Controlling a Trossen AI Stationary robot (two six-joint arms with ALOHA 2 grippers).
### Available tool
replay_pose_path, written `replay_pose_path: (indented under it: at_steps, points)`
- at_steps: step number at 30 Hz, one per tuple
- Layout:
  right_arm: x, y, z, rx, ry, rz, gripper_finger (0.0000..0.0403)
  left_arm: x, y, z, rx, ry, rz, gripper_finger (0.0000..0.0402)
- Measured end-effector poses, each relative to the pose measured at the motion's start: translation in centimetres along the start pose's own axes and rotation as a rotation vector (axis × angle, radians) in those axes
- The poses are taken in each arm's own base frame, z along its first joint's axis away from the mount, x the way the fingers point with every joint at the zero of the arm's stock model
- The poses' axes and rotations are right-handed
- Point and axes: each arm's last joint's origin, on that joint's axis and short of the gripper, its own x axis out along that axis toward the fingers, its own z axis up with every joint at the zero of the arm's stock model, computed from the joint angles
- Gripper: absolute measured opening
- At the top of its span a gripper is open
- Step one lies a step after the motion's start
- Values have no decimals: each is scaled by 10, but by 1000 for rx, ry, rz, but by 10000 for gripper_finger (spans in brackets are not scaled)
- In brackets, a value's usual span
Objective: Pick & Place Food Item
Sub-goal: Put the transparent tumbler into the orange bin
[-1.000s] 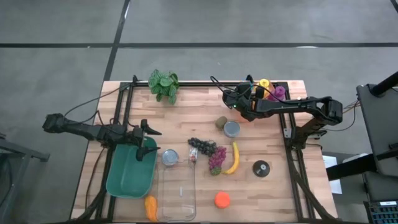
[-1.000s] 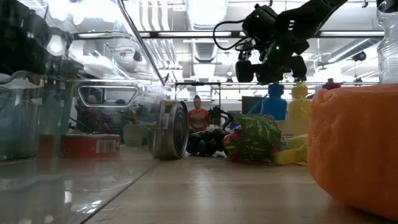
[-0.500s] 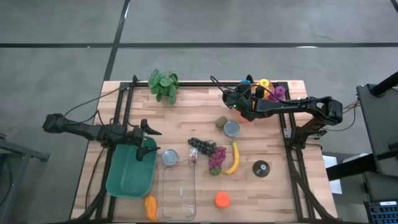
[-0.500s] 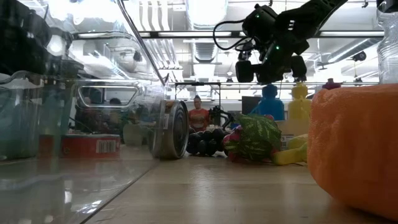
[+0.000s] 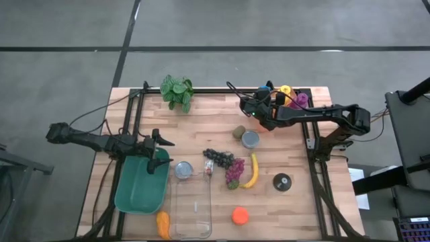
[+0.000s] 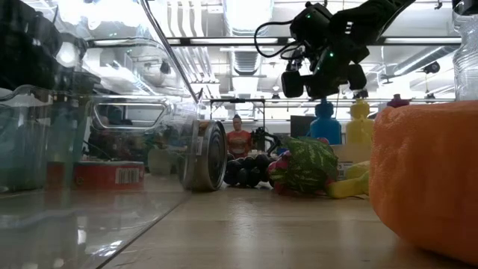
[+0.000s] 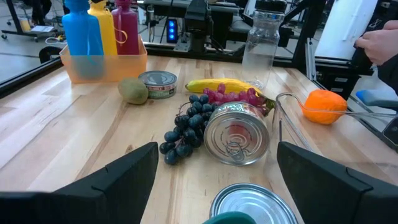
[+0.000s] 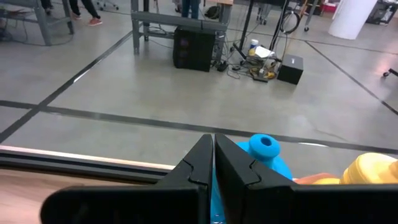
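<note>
Your food lies in a loose cluster at the middle of the table [image 5: 201, 114]: the dark grapes [image 5: 218, 156] beside a red bunch [image 5: 234, 172], the banana [image 5: 252, 171] just right of them with its long axis running roughly front to back, and the kiwi [image 5: 238, 132] touching distance from a flat tin [image 5: 250, 140] toward the back. An orange [image 5: 240, 215] and a carrot-like orange piece [image 5: 162, 224] sit near the front edge, either side of the clear box [image 5: 191, 208]. Your left end effector [image 5: 160, 153] hangs released, fingers spread wide, over the rim of the green bin [image 5: 138, 191], and its wrist camera looks straight down the table at the tipped can [image 7: 236, 135] and the grapes [image 7: 186, 127] beyond it, so the cluster lies directly ahead of it and to its right. Your right end effector [image 5: 252, 107] is clenched on nothing, raised near the back by the tub of coloured bottles [image 5: 285, 95]; it sits closer to the kiwi, while the left one is closer to the grapes. Which item you are meant to take is not settled by the pictures. The low camera is largely blocked by the clear box and the orange [image 6: 426, 175], and the right wrist camera shows only floor and bottle tops [image 8: 264, 146].
</note>
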Motion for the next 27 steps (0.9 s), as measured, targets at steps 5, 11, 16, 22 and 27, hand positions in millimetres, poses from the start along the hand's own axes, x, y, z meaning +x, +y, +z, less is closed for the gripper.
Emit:
replay_pose_path:
  at_steps: [5, 11, 16, 22, 27]
  points:
    - [-8, -2, 7, 12, -13, 20, 12, 0, 0, 0, 0, 0, 0, 336]
    - [-23, -8, 21, 4, -39, 64, 12, 0, 0, 0, 0, 0, 0, 336]
    - [-40, -12, 36, -28, -82, 121, 12, 0, 0, 0, 0, 0, 0, 336]
    - [-66, -14, 55, -131, -128, 222, 12, 0, 0, 0, 0, 0, 0, 336]
    - [-90, -21, 69, -210, -148, 421, 12, 0, 0, 0, 0, 0, 0, 336]
